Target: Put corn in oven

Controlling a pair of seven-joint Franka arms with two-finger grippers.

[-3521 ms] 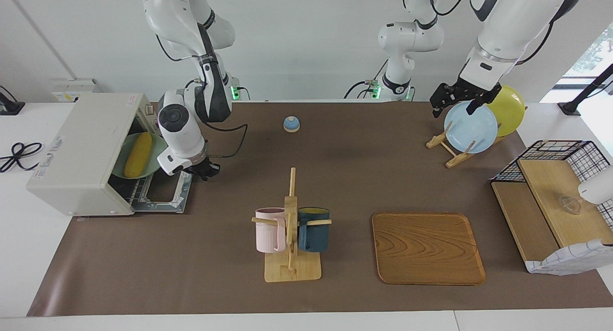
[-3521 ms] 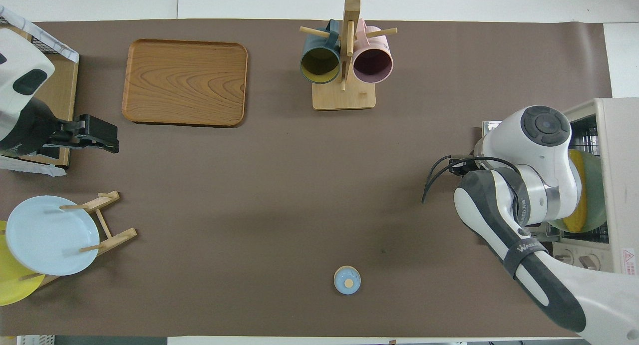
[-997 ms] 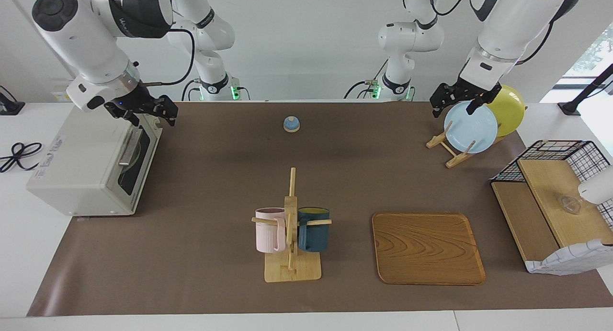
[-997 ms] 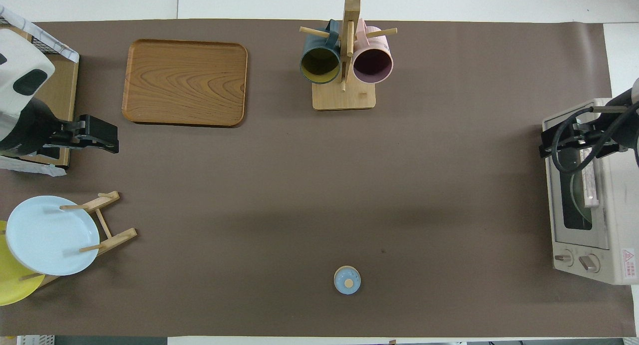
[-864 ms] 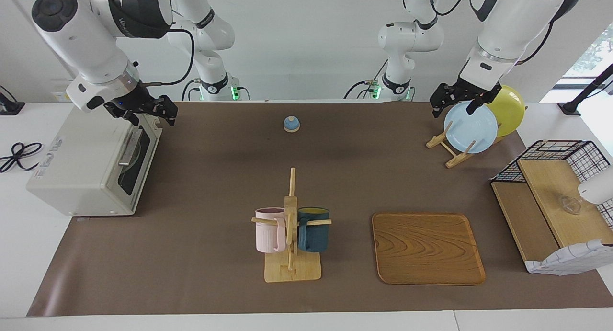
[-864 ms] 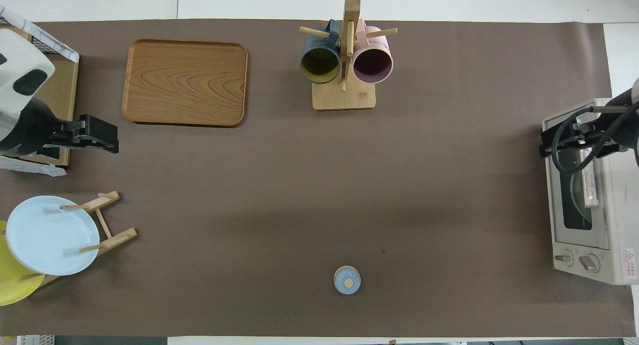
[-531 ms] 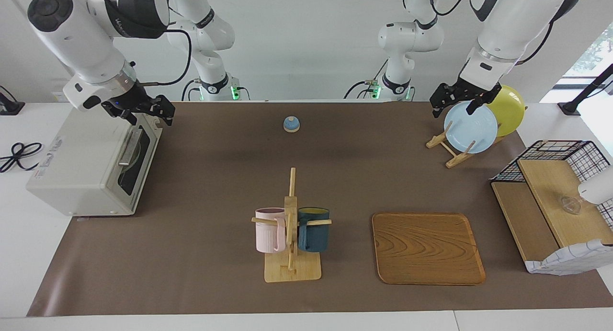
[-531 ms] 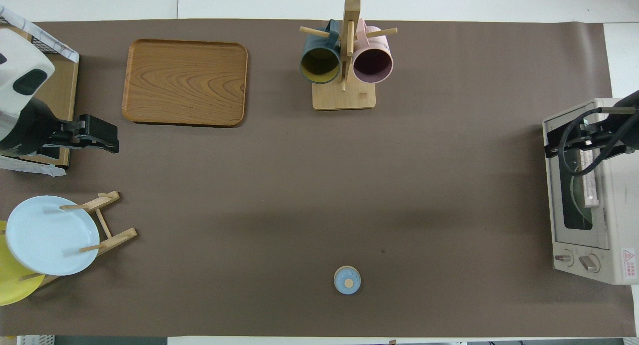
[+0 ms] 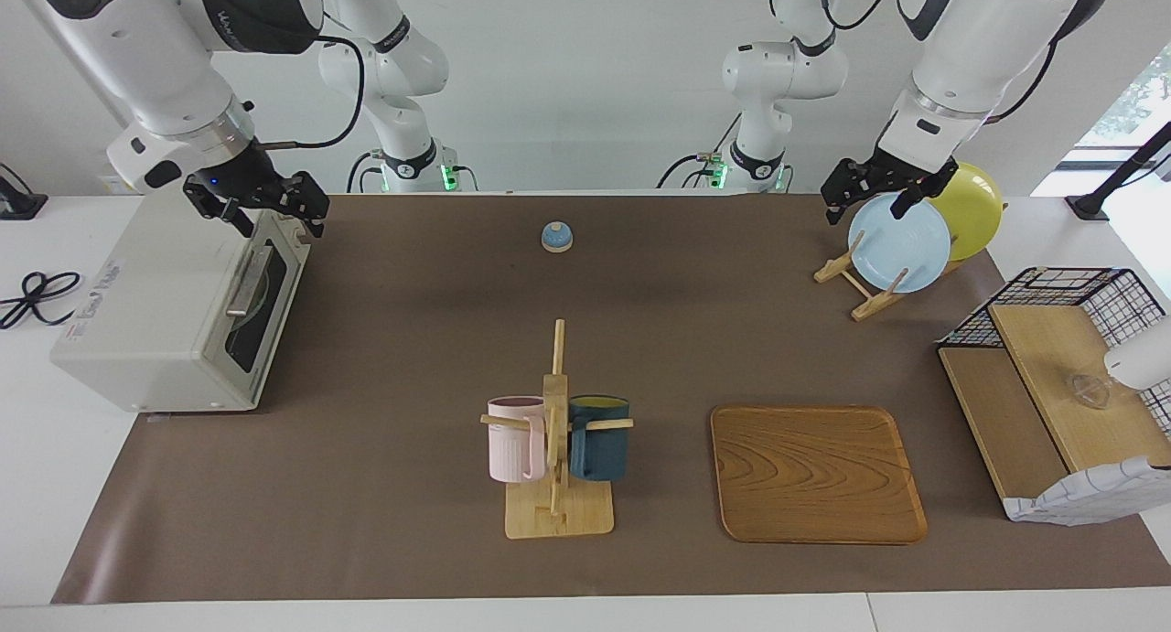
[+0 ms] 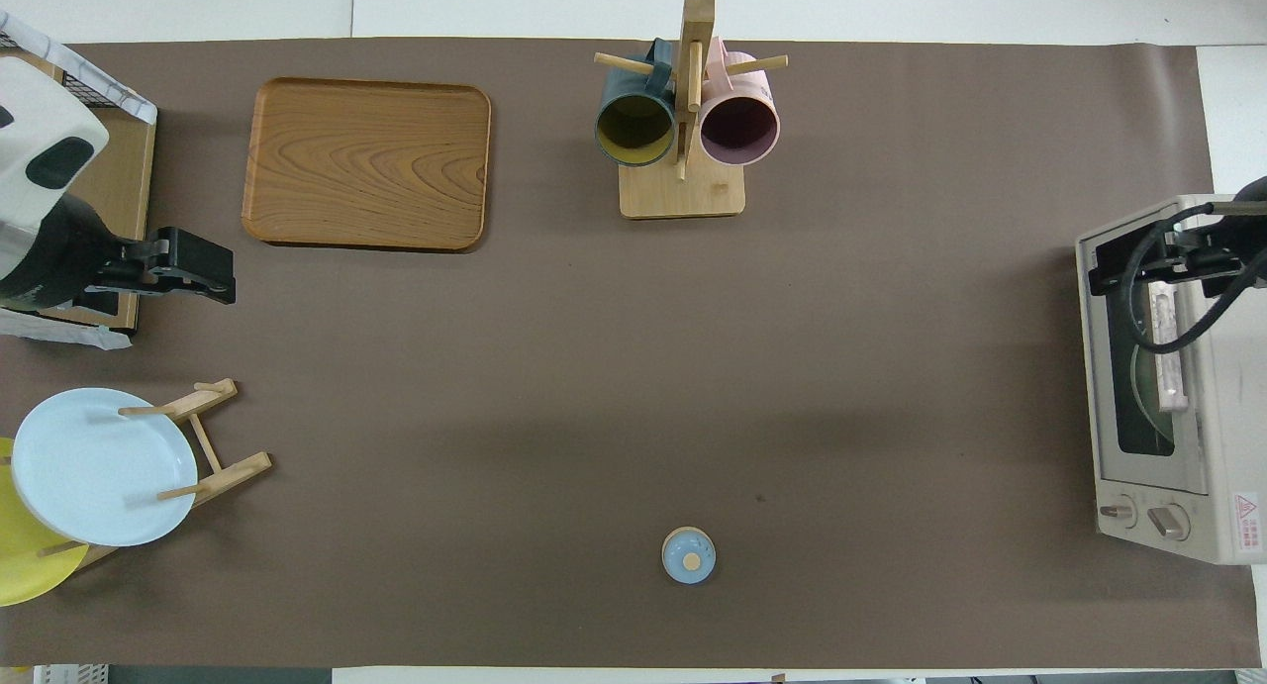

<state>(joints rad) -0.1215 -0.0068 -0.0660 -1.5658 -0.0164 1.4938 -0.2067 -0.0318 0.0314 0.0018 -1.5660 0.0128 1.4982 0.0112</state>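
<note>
**Oven door shut, both pincers up and empty**

The oven [image 9: 174, 303] sits at the right arm's end of the counter [image 9: 412, 339], its shut door facing the open middle. The corn is not to be seen; only a pale green plate shows dimly through the oven's glass window. The right pincer [image 9: 261, 202] hangs over the oven's top corner farthest from the robots, jaws wide, holding nothing, clear of the door handle.

Taking the oven as the mark: a broad bare stretch of brown mat runs from in front of its door toward the left arm's end. A small blue bell [image 9: 556, 237] stands alone on that stretch, about level with the oven's robot-side end. The mug rack [image 9: 555, 449], carrying a pink mug [image 9: 513, 438] and a dark blue mug [image 9: 599, 435], stands farther from the robots than the oven. A wooden tray [image 9: 817, 474] lies bare beside the rack, toward the left arm's end.

The left pincer [image 9: 869, 191] waits, jaws wide and empty, between the tray and the plate stand [image 9: 860, 284] holding a light blue plate [image 9: 901, 243] and a yellow plate [image 9: 974, 209]. A wire basket [image 9: 1052, 294] sits at the counter's edge.
</note>
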